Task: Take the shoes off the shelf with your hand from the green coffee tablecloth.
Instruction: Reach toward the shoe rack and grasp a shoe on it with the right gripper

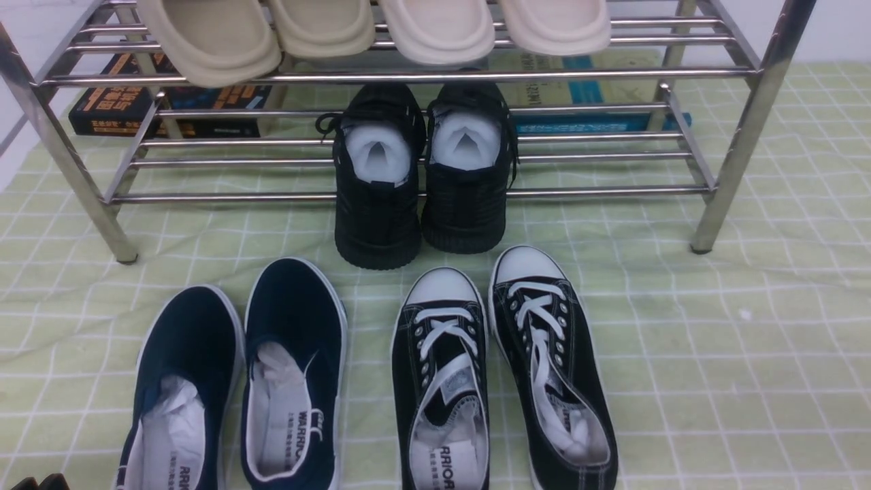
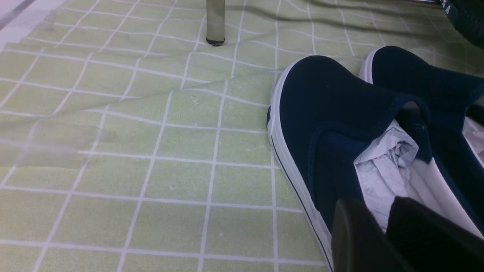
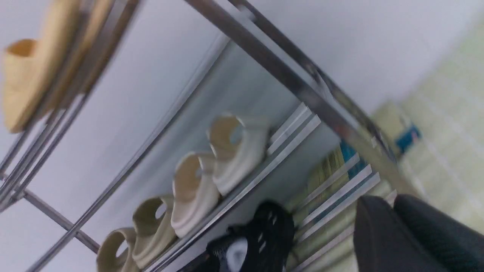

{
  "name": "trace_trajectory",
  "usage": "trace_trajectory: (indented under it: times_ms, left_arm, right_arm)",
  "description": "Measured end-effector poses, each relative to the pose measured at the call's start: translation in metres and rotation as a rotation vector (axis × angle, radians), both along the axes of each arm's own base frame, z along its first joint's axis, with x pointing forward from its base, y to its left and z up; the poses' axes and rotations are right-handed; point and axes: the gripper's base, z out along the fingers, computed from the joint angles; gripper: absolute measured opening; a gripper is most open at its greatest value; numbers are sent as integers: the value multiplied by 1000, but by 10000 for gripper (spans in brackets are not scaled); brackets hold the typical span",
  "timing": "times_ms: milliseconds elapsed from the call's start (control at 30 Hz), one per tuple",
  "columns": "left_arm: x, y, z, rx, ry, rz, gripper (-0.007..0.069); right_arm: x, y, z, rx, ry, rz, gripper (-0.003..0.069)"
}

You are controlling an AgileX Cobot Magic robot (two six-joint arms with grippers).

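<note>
Black knit sneakers (image 1: 422, 197) on lower tier of steel rack (image 1: 408, 197); long axes front-to-back, heels toward robot. Left gripper (image 2: 385, 234), right gripper (image 3: 393, 223): fingers nearly together, nothing visibly held.

One shoe rack (image 1: 731, 143) is seen here, spread over one green checked tablecloth (image 1: 714, 327). On its lower tier, two all-black knit sneakers (image 1: 378, 224) are counted! Above them, four clogs are lined up: two tan clogs (image 1: 323, 30) to the left, two paler clogs (image 1: 442, 30) to the right. Higher still, at least one tan shoe (image 3: 30, 87) is caught, its full row cut off. Down on the near cloth, two navy slip-ons (image 1: 292, 306) are shown left, two black canvas sneakers (image 1: 585, 354) right. The far books (image 1: 109, 109) can't be counted surely.
</note>
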Motion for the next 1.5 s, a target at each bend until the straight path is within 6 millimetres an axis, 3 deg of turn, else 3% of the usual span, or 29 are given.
trace_trajectory:
  times_ms: [33,67,133,200,233,267,333,367,433,500,667,800,833,867,967,1233,1333,1367,1400,1500]
  left_arm:
    - [0,0,0,0,0,0,163]
    - [0,0,0,0,0,0,163]
    - [0,0,0,1,0,0,167]
    - [0,0,0,1,0,0,168]
    - [0,0,0,1,0,0,169]
    - [0,0,0,1,0,0,171]
    - [0,0,0,1,0,0,172]
    - [0,0,0,1,0,0,176]
    - [0,0,0,1,0,0,177]
    - [0,0,0,1,0,0,179]
    - [0,0,0,1,0,0,180]
    - [0,0,0,1,0,0,180]
    - [0,0,0,1,0,0,180]
    - [0,0,0,1,0,0,180]
    - [0,0,0,1,0,0,181]
    - [0,0,0,1,0,0,192]
    - [0,0,0,1,0,0,193]
    - [0,0,0,1,0,0,193]
    - [0,0,0,1,0,0,193]
    - [0,0,0,1,0,0,193]
  right_arm:
    - [-3,0,16,-78,-32,-14,20]
    - [-2,0,18,-116,-29,-21,13]
    - [5,5,50,-317,11,9,-11]
    - [14,8,58,-363,71,53,-8]
    - [21,12,61,-393,138,109,-6]
    - [43,18,65,-430,302,234,-1]
    - [53,22,67,-444,397,318,0]
    - [74,27,64,-447,556,438,1]
    - [88,29,62,-446,659,520,1]
    - [116,33,54,-445,838,692,2]
    - [153,47,39,-412,905,951,3]
    - [170,79,38,-430,845,1141,3]
    - [176,98,43,-474,821,1203,3]
    - [176,100,43,-482,819,1212,3]
    - [189,142,57,-612,826,1257,5]
    - [228,221,76,-840,885,1090,49]
    - [251,261,72,-927,871,1004,127]
    - [253,263,75,-926,856,996,132]
    - [267,279,72,-965,822,962,186]
    - [284,293,72,-967,779,924,253]
